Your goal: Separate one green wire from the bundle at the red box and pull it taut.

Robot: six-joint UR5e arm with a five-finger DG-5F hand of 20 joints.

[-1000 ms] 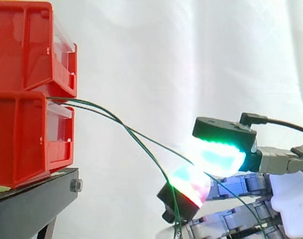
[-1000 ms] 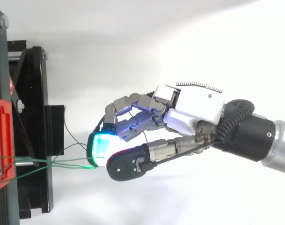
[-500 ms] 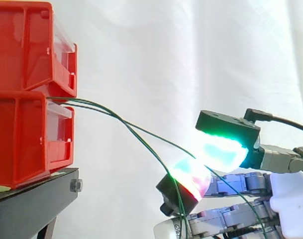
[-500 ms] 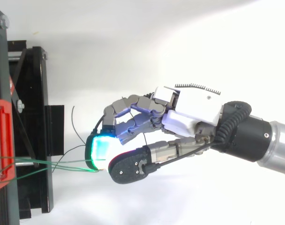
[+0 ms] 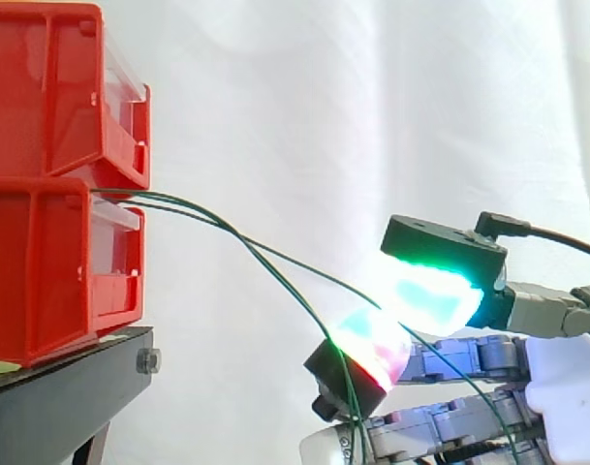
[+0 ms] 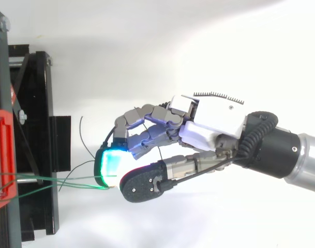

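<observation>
Two red bins (image 5: 45,271) are stacked on the black stand (image 5: 67,399), cut off at the left edge, so where the wires start inside is out of sight. They come out of the gap between the bins and arc down to the right against the white curtain (image 5: 304,107).

The hand (image 6: 215,122) reaches in from the right in the top view, fingers curled and the thumb closed against a glowing fingertip (image 5: 374,347). One green wire (image 5: 324,278) runs straight into that pinch, between the red-tinged pad below and the green-cyan thumb pad (image 5: 432,296) above. The glow washes out the exact line of contact. Past the pads the wire shows again, sloping down over the fingers and off the bottom edge.

The second green wire (image 5: 326,341) hangs apart from it. It crosses in front of the lower pad and drops out of frame.

The pinched wire has a gentle curve, not a straight line.
</observation>
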